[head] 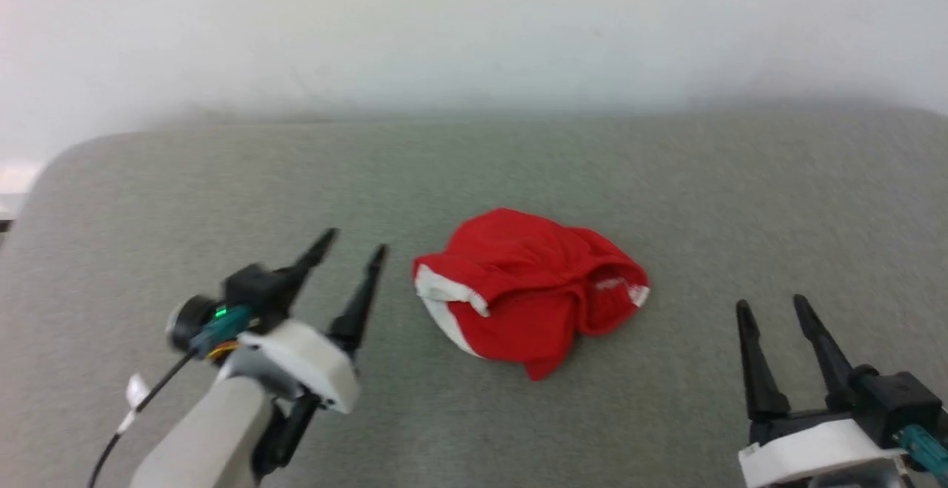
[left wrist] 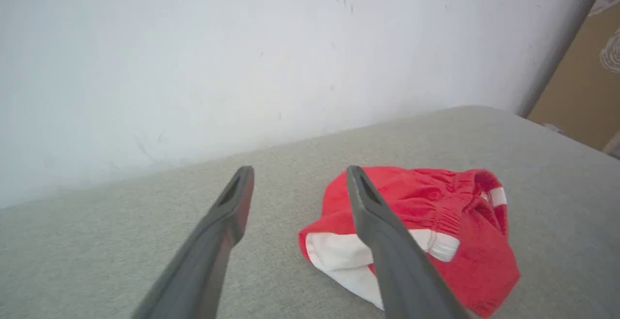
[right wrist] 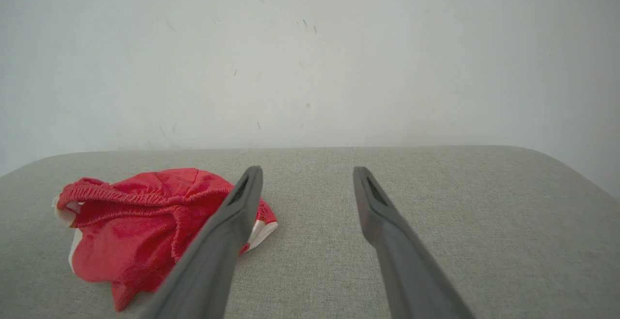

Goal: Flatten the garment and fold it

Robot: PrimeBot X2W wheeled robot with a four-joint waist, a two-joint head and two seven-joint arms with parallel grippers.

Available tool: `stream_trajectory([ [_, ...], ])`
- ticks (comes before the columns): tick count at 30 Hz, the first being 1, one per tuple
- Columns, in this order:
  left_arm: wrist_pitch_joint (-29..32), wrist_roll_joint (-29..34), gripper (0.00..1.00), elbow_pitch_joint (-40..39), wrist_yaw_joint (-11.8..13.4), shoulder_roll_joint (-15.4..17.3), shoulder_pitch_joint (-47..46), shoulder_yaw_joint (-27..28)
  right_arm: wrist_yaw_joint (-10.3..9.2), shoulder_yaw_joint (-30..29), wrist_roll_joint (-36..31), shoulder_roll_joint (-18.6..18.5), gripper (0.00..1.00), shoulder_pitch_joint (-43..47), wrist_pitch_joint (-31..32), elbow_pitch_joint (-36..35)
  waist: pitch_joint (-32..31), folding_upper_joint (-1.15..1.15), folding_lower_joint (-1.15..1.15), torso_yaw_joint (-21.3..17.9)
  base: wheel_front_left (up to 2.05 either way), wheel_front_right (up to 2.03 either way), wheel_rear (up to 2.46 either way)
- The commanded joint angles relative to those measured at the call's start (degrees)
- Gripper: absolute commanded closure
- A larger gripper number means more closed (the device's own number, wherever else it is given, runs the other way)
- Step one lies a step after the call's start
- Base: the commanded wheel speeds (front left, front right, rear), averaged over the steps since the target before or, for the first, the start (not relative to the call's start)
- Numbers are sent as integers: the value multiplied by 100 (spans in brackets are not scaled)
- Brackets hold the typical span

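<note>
In the head view, a crumpled pair of red thin-fabric shorts with white side stripes [head: 529, 292] is seen lying in a heap near the middle of a grey cloth-covered surface [head: 666, 177], which is backed by a plain pale wall [head: 474, 29]. The left gripper [head: 355, 242] is held just beside the heap's left edge without touching it, its two dark fingers spread wide with nothing between them. The right gripper [head: 772, 303] is held well apart from the heap at the lower right, its jaws likewise parted and empty. In the left wrist view, the left gripper [left wrist: 299, 171] is shown above the grey surface with its jaws wide, and the shorts [left wrist: 426, 193] are seen past the right-hand finger, a white stripe folded at the near edge and a gathered waistband across the top. In the right wrist view, the right gripper [right wrist: 307, 170] is shown open over bare grey cloth, and the shorts [right wrist: 131, 222] lie bunched to the left, partly hidden behind the left-hand finger.
</note>
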Motion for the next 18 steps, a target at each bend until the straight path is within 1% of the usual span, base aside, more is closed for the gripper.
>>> stream_trajectory([
  [1,-35,-16,0,-196,184,89,258,167,-11,-74,-35,13,0,82,-27,-13,-591,0,1,677,0,0,0],
  [3,-41,39,0,-524,434,140,614,411,-11,-151,-25,13,0,156,-27,-31,-648,0,1,775,0,0,0],
  [5,-43,126,0,-900,675,113,1057,687,-11,-181,-10,13,0,223,-27,-43,-688,0,1,822,0,0,0],
  [9,-44,398,0,-1668,1091,-134,1929,1190,-11,-158,-2,13,0,334,-27,-32,-727,0,1,891,0,0,0],
  [11,-44,537,0,-1980,1213,-332,2284,1401,-11,-141,-11,13,0,374,-27,-32,-736,0,1,916,0,0,0],
  [13,-45,637,0,-2194,1223,-518,2590,1531,-11,-142,-8,13,0,413,-27,-31,-745,0,1,951,0,0,0],
  [15,-45,774,0,-2282,1190,-611,2824,1570,-11,-127,5,13,0,440,-27,-19,-743,0,1,987,0,0,0],
  [18,-45,900,0,-2265,991,-682,2994,1476,-11,-57,11,13,0,445,-27,55,-717,0,1,1034,0,0,0],
])
